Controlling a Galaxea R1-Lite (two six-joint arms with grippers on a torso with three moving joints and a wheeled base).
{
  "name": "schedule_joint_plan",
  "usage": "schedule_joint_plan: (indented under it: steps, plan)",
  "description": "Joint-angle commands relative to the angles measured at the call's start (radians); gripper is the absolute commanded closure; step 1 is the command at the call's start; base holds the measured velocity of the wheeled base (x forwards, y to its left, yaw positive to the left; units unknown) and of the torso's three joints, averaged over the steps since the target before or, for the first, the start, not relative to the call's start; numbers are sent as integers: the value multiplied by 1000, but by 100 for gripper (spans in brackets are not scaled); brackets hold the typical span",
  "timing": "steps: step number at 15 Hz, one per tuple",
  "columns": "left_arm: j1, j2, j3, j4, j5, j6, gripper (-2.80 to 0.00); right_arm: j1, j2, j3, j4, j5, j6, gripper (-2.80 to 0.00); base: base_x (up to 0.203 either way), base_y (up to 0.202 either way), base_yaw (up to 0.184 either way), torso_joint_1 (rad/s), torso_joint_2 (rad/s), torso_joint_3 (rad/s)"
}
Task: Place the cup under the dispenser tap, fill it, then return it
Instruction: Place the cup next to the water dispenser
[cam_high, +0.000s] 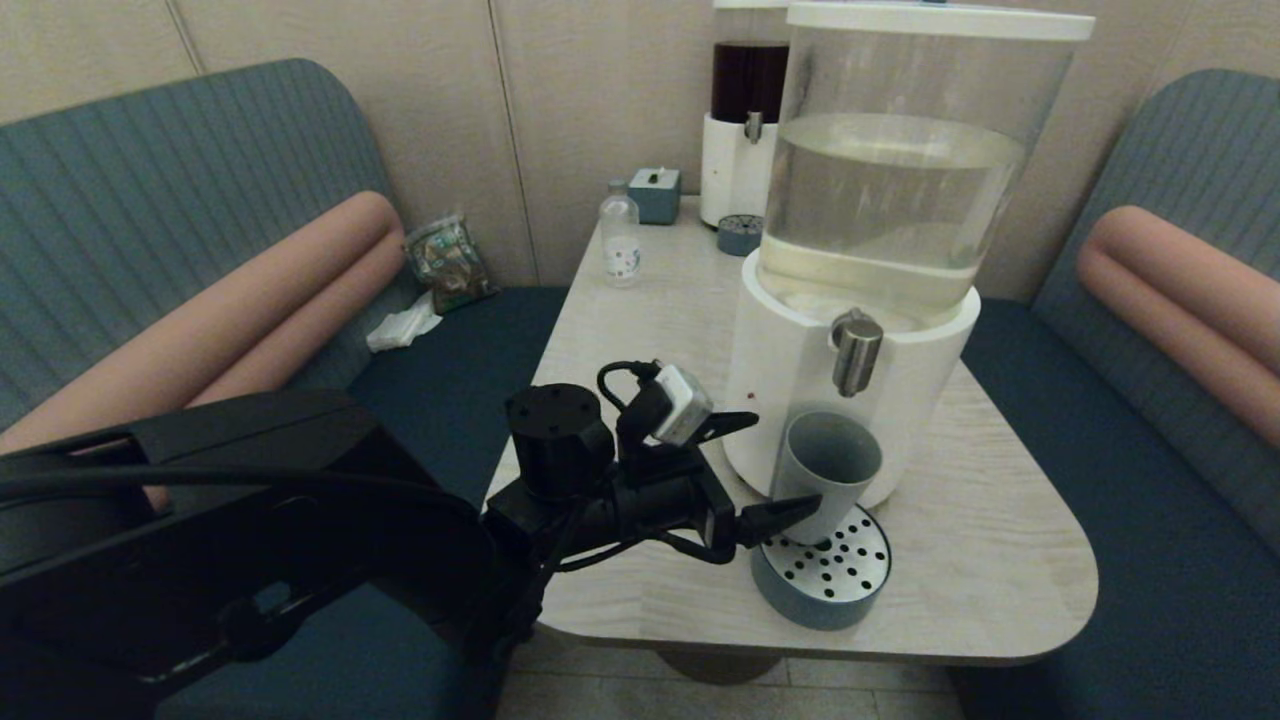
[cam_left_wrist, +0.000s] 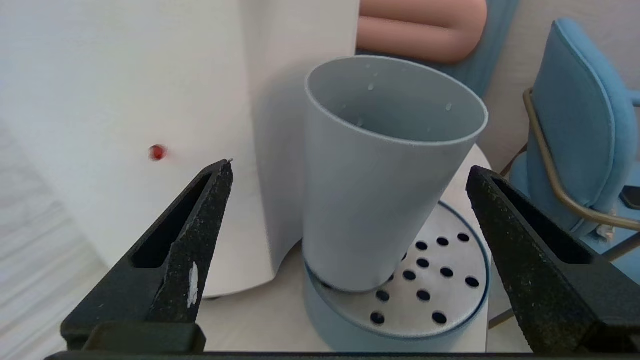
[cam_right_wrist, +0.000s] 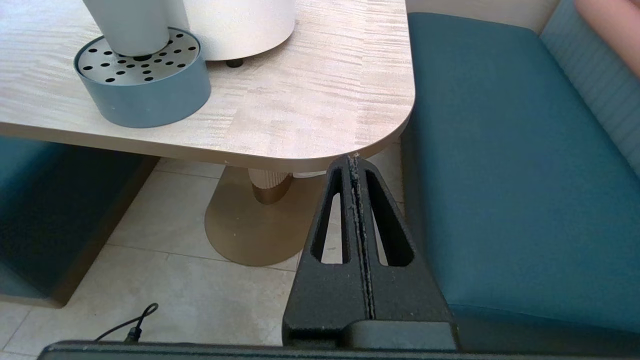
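Below the table edge, the right gripper (cam_right_wrist: 356, 165) hangs with its fingers pressed together. At the table front, the left gripper (cam_left_wrist: 350, 172) is spread wide, its fingers flanking the cup (cam_left_wrist: 375, 175) without touching it. Beyond, the cup stands upright on the drip tray (cam_high: 822, 580), directly beneath the dispenser tap (cam_high: 857, 352).

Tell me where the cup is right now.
In the head view, the cup stands on the perforated drip tray, directly below the dispenser tap, with the open left claw beside it.
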Motion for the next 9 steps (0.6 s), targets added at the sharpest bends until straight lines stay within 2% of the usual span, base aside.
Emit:
schedule_joint_plan:
  steps: [1, 9]
  plan:
    - [-9, 19, -20, -8, -2, -1, -280, 0, -3, 0, 0, 0, -1, 0, 0, 0, 0, 0, 0, 0]
    - [-83, 60, -56, -8, 35, -20, -280, 0, -3, 0, 0, 0, -1, 0, 0, 0, 0, 0, 0, 0]
